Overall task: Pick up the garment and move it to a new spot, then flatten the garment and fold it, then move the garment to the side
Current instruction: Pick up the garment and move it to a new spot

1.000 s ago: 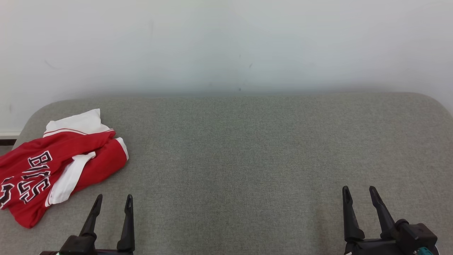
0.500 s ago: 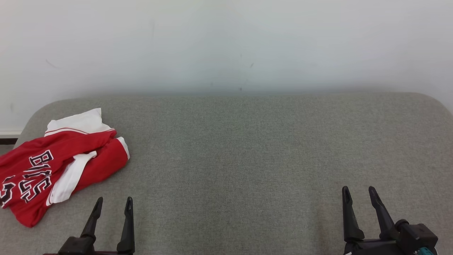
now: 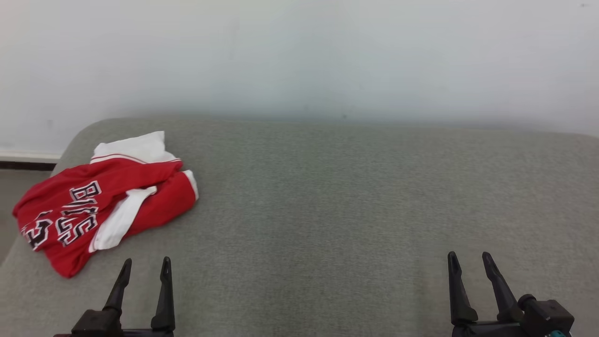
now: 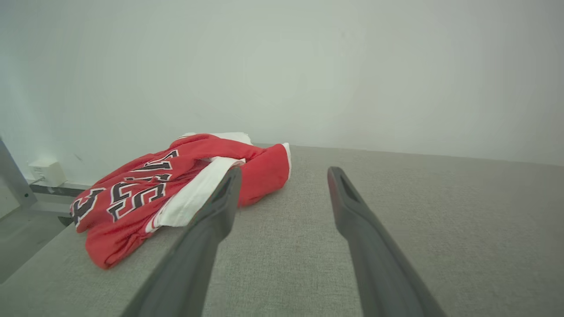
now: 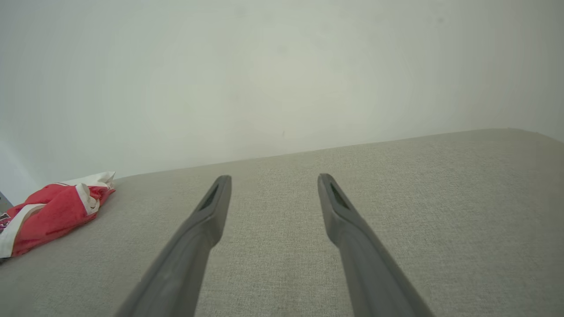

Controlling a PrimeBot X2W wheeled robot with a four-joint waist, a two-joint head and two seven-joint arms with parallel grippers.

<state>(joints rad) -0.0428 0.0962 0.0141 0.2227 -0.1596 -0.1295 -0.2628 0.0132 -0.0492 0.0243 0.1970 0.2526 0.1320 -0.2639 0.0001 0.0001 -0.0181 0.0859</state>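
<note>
A grey, fabric-covered worktop [image 3: 327, 210] runs back to a bare pale wall [image 3: 299, 56]. A red garment [image 3: 103, 201] lies crumpled near the worktop's left end, ahead of the left hand [image 3: 146, 261] and a little to its outer side, touching neither hand. Its white trim and black-and-white lettering are folded over one another.

It looks light, limp and probably slick (a sports jersey, by the lettering), so it should sag and drape once lifted rather than keep its shape. The likeliest hold is the raised red fold ending in a white band, on the side nearest the left hand. That ridge is thick enough for two fingers to pinch. A single flat layer would be more likely to slip out.

Both hands hover well above the worktop at the near edge, fingers spread and holding nothing. The right hand [image 3: 469, 255] is well apart from the cloth, with a broad stretch of worktop between them.

The head view gives the layout from above: both hands, the garment's outline and the lettering. The left wrist view, looking along that hand's fingers, shows how low the heap sits and how close its outer corner comes to the worktop's edge. It also shows a small white box [image 4: 44, 172] on the wall beyond. In the right wrist view the garment is a small red bundle far to the left.
</note>
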